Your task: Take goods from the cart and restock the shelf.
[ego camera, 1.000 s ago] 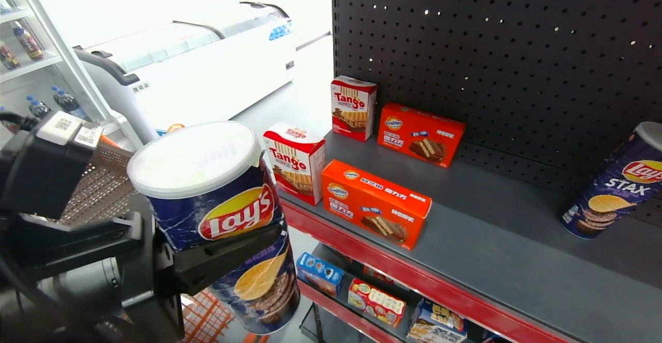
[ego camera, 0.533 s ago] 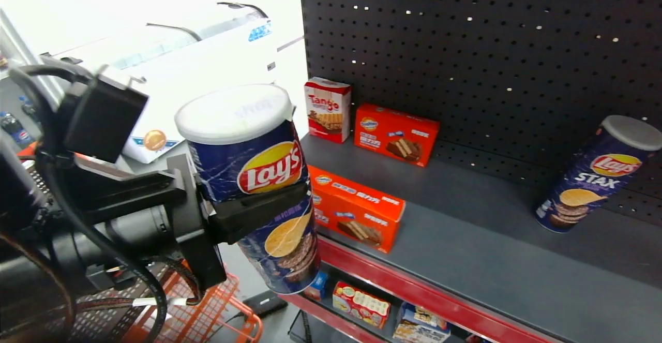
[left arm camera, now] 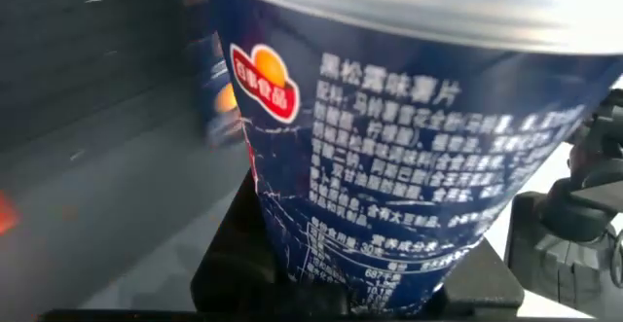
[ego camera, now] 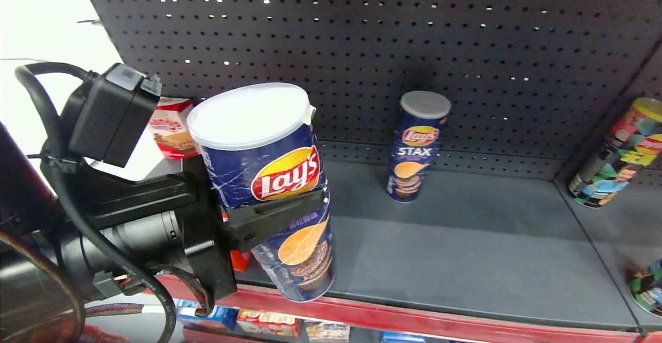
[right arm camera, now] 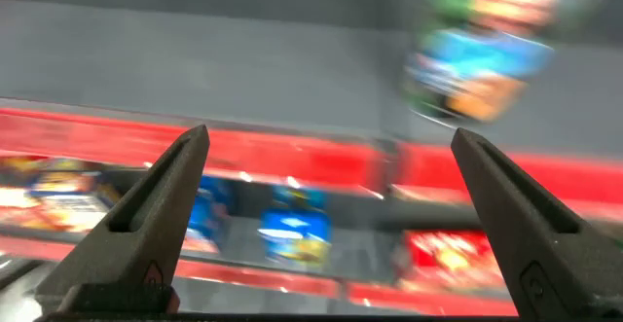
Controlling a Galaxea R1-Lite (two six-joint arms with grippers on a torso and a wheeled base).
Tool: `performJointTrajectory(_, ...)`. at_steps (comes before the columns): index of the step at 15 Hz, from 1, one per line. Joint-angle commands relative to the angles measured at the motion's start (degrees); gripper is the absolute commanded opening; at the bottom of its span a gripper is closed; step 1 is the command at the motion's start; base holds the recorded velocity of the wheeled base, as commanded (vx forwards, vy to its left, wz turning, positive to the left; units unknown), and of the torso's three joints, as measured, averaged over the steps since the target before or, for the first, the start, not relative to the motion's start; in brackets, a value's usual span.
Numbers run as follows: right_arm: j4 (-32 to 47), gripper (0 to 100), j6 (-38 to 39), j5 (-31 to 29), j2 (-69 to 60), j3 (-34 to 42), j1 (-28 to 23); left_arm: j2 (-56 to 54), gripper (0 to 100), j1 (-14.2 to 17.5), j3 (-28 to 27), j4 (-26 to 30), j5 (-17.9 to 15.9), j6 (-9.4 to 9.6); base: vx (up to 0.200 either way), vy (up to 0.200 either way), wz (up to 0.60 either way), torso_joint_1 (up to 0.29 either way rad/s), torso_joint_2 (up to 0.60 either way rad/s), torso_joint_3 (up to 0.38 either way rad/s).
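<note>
A red-and-white wafer box (ego camera: 170, 133) stands at the far left of the dark grey metal shelf (ego camera: 455, 250), by the black pegboard back wall (ego camera: 362, 48). Just right of it, the left gripper (ego camera: 282, 206) is clamped around the middle of a tall blue chip can with a white plastic lid (ego camera: 264, 162). It holds the can upright above the shelf's red front edge (ego camera: 414, 317). The lid is on, so the contents cannot be seen. On the tier below lie small blue and red snack boxes (ego camera: 269, 325). A second blue lidded chip can (ego camera: 416, 149) stands far back, well apart from the held one. In the bay to the right are a multicoloured can (ego camera: 615, 151) and, nearer, another (ego camera: 646, 286). The right gripper (right arm camera: 329, 142) hangs with its fingers wide apart before the red edge.
</note>
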Motion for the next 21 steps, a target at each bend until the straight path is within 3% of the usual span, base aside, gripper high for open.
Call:
performJointTrajectory(1, 0.0, 100, 0.0, 0.0, 0.1, 0.0, 0.0, 0.1, 0, 0.1, 0.2, 0.0, 0.0, -0.02, 0.0, 0.0, 0.0, 0.0, 0.0, 0.0)
performJointTrajectory(11, 0.0, 100, -0.1, 0.0, 0.1, 0.0, 0.0, 0.7, 0, 0.8, 0.3, 0.0, -0.1, 0.25, 0.0, 0.0, 0.0, 0.0, 0.0, 0.0)
performJointTrajectory(14, 0.0, 100, -0.1, 0.0, 0.1, 0.0, -0.1, 2.5, 0, 0.9, 0.6, -0.9, 0.0, 1.21, 0.0, 0.0, 0.0, 0.0, 0.0, 0.0)
performJointTrajectory(19, 0.0, 100, -0.2, 0.1, 0.1, 0.0, 0.0, 2.2, 0, 5.7, 6.7, -5.9, -0.8, 0.77, 0.0, 0.0, 0.0, 0.0, 0.0, 0.0)
performJointTrajectory(21, 0.0, 100, -0.3, 0.1, 0.1, 0.0, 0.0, 0.0, 0, 6.4, 7.5, -5.4, -0.8, 0.6, 0.0, 0.0, 0.0, 0.0, 0.0, 0.0)
